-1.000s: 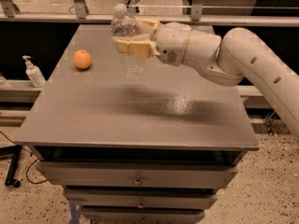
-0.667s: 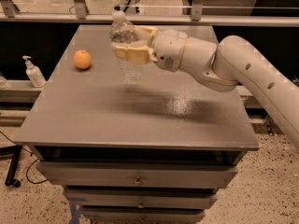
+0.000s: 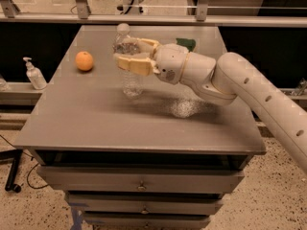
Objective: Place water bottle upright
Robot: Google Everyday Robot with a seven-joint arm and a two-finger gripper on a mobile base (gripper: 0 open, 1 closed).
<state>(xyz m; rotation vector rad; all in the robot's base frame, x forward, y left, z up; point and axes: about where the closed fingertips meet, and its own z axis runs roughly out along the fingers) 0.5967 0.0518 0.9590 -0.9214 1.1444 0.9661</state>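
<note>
The water bottle (image 3: pixel 131 82) is clear ribbed plastic with a white cap. It stands upright near the middle back of the grey table (image 3: pixel 96 123), its base on or just above the tabletop. My gripper (image 3: pixel 126 52) reaches in from the right and is shut on the bottle's upper body, one tan finger (image 3: pixel 135 64) in front and one behind. The bottle's label band is hidden by the fingers.
An orange (image 3: pixel 84 61) lies on the table to the left of the bottle. A green object (image 3: pixel 186 43) lies at the back, behind my wrist. A small white pump bottle (image 3: pixel 34 74) stands on a ledge off the table's left edge. Drawers are below the front edge.
My gripper has moved slightly left and down with the bottle held upright, bringing its base close to the tabletop. The orange has not moved.
</note>
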